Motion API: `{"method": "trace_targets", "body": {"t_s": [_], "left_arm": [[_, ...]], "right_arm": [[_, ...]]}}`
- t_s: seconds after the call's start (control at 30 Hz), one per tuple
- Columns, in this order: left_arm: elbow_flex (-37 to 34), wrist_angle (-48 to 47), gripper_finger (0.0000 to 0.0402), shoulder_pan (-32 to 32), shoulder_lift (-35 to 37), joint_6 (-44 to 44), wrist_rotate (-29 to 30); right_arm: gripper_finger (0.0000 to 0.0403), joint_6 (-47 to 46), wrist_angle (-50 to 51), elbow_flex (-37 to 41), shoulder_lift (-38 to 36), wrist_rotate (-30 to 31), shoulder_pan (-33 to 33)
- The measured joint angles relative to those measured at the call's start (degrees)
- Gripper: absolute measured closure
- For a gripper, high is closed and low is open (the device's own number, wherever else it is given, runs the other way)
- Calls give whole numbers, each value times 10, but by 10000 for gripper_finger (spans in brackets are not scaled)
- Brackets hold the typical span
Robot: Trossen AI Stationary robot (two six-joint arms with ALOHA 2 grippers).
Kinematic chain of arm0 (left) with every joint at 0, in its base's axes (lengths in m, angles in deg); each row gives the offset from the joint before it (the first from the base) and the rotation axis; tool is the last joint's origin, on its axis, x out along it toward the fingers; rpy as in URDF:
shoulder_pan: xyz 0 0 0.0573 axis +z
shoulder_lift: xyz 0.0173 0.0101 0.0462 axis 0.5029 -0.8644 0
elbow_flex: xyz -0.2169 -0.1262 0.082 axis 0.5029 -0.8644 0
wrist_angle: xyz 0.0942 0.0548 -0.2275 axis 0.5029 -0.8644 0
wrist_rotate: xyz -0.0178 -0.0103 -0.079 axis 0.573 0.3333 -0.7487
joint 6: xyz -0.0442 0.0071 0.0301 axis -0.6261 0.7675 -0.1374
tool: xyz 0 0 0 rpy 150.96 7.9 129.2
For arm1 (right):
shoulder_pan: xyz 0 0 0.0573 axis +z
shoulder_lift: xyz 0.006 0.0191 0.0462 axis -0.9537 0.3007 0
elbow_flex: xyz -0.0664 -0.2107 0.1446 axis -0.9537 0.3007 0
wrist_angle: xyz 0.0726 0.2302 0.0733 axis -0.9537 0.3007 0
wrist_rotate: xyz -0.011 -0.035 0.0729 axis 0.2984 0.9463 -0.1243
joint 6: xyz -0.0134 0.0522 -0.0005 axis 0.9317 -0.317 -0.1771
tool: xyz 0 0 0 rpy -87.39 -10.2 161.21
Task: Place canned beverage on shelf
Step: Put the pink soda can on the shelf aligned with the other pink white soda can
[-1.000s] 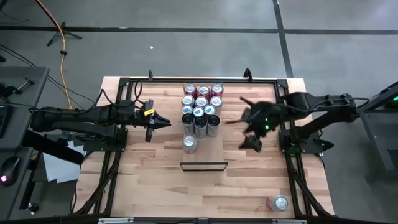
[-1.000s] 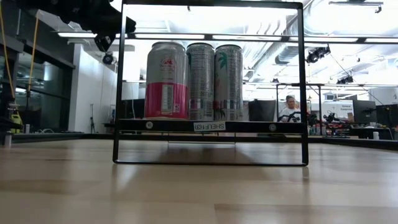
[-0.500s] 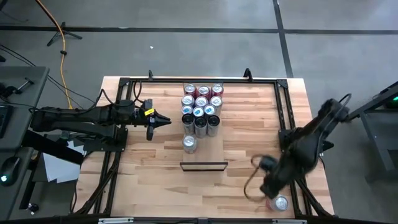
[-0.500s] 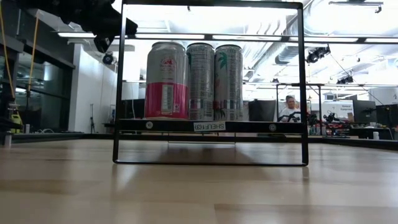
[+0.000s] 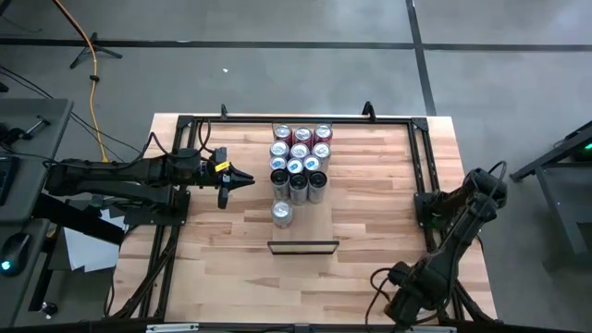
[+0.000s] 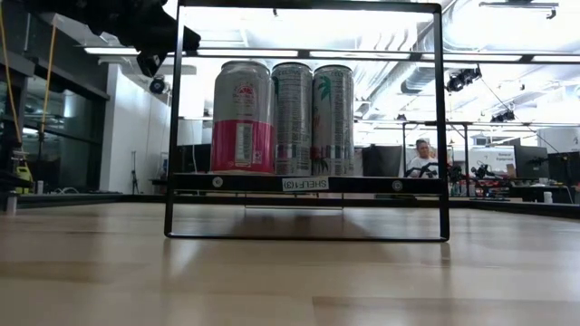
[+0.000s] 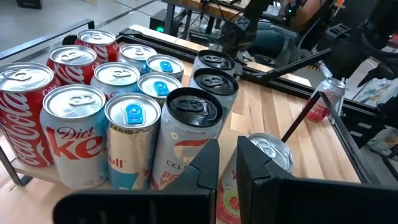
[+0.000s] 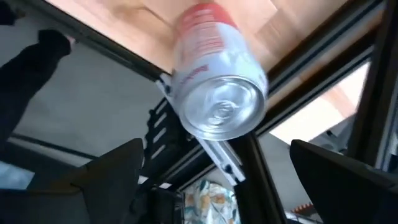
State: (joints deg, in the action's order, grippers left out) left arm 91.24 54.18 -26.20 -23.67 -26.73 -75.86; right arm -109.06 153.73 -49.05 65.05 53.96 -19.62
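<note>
- Right tool [image 5: 404,303] hangs over the tabletop's [image 5: 370,222] corner on the right arm's side, at the high view's lower edge. Its fingers [image 8: 106,171] are spread wide and hold nothing.
- The can [image 8: 217,87] sits in line with that open gap, just ahead of the tool. Its silver end faces the wrist camera, so you're looking roughly down its long axis. It appears not yet gripped.
- In the high view the right arm hides the can, so you can't place it there exactly.
- Can's look: red and white body, plain silver end, no dents that I can see. It sits close to the black frame rail [image 8: 205,146] at the tabletop's edge.
- The right arm is much the nearer to it. Left tool [image 5: 242,180] waits beside the cans [image 5: 301,157], fingers nearly together, empty.
- The shelf [image 5: 313,227] lies well apart from the can, mid-tabletop, with a bare stretch ahead of the cans.
- My read: close squarely across the body, and mind the rail.
</note>
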Motion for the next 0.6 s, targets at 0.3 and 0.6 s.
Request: {"method": "trace_targets", "body": {"t_s": [0.3,0.6], "left_arm": [[0,1,401,0,0,0,0],[0,4,401,0,0,0,0]], "right_arm": [[11,-8,-58,64,-7,0,5],[11,-2,-195,154,-27,-4,3]]}}
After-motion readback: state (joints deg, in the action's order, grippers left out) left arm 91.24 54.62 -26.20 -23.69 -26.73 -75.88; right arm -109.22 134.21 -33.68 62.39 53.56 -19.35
